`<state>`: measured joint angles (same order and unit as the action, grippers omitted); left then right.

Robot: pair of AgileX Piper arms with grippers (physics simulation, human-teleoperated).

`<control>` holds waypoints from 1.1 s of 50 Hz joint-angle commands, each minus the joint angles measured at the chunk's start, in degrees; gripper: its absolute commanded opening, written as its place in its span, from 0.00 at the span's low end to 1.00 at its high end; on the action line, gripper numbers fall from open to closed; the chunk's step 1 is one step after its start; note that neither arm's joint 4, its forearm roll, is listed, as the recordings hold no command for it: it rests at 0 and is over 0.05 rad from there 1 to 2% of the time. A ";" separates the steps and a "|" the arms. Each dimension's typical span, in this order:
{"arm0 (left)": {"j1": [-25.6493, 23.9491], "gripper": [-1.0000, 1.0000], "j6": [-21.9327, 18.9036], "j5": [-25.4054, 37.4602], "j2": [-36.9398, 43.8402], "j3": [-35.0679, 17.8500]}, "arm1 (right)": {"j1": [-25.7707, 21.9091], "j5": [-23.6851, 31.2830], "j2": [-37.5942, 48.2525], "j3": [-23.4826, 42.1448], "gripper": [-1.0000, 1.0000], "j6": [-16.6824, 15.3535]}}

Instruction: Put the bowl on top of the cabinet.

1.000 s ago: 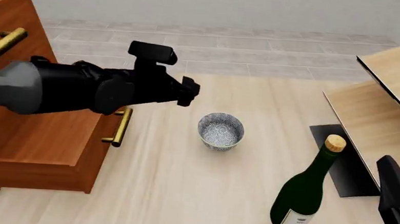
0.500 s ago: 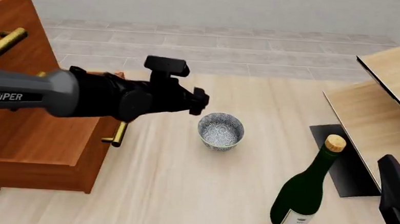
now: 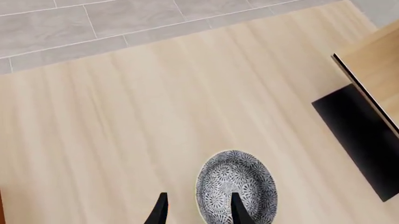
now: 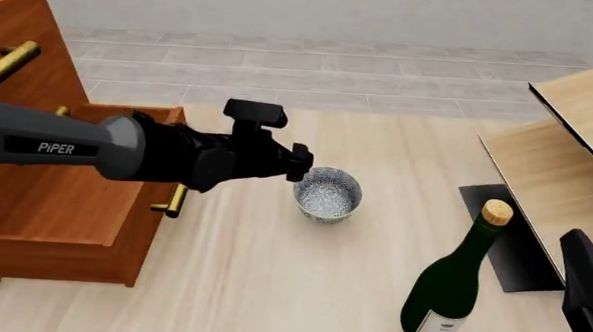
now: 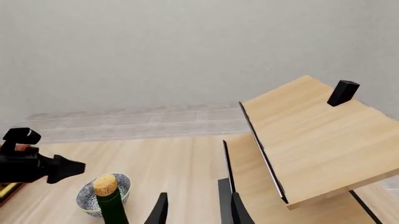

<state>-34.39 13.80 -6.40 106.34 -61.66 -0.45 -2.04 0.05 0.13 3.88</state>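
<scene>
Left wrist view: bowl (image 3: 236,188) sits on the pale desk (image 3: 156,107), and the left claw (image 3: 196,212) is spread apart, one fingertip (image 3: 238,210) over the bowl's inside, the other outside its rim. Not gripping anything yet.

Front view: left claw (image 4: 299,163) is now up above the bowl's (image 4: 328,193) far-left rim; a second ago it was farther back over the desk, so it's been sliding toward the bowl the whole time. Bowl itself hasn't budged, still on the desk (image 4: 270,279) just right of the cabinet. Bottle (image 4: 456,281) stands well off to the right. Right claw (image 4: 592,303) parked at the edge, can't tell its state from here.

Right wrist view: right claw (image 5: 196,210) fingers parted, holding nothing; bottle cork and bowl (image 5: 103,195) show beyond it, pale shelf unit (image 5: 311,135) alongside.

Where the task is: looks like the reach is still going on, pinching the rim should be next, then the lift up onto the cabinet top.
</scene>
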 commanded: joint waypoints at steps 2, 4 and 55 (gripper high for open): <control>-0.41 1.00 0.98 -1.05 2.33 -0.18 | -0.04 -0.05 -0.01 -0.01 1.00 -0.02; -0.65 1.00 1.28 -0.93 2.58 -0.33 | -0.01 -0.06 -0.01 -0.03 1.00 0.00; -3.22 1.00 4.12 -4.24 10.24 -0.89 | -0.08 0.15 -0.01 0.07 1.00 -0.14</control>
<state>-37.11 17.40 -10.20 115.59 -62.47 -0.60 -1.81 0.04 0.21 3.63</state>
